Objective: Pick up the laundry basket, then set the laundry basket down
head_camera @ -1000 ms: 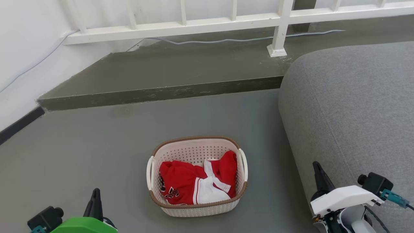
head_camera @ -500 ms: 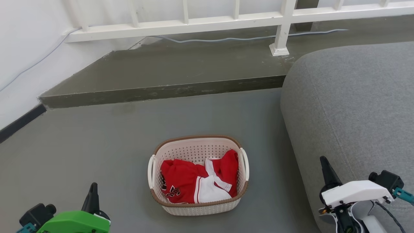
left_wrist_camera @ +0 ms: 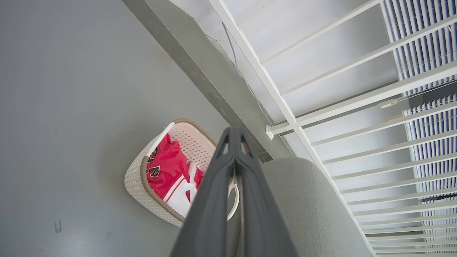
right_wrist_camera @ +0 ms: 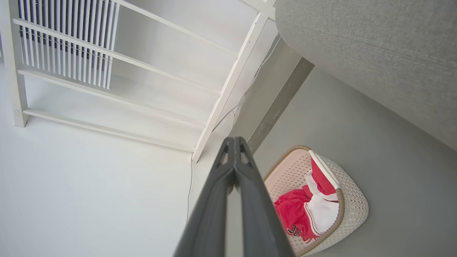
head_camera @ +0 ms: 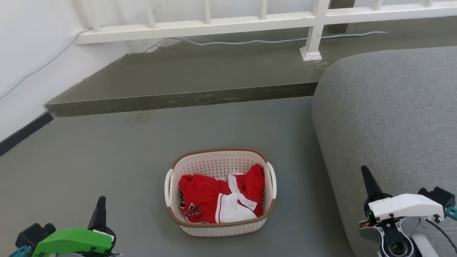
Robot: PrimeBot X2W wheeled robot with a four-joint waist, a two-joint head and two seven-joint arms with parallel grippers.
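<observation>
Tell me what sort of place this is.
Likely a living room in a home: a grey fabric sofa, a laundry basket holding red and white clothes on the grey floor, and a white railing along a raised step.

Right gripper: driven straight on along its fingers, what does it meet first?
Probably the white railing by the step; the laundry basket lies off to one side. Depth unclear.

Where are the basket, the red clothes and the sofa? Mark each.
basket (head_camera: pixel 225 231): head view, front perforated wall.
red clothes (head_camera: pixel 200 192): head view, left red fold.
sofa (head_camera: pixel 385 107): head view, grey top surface.
</observation>
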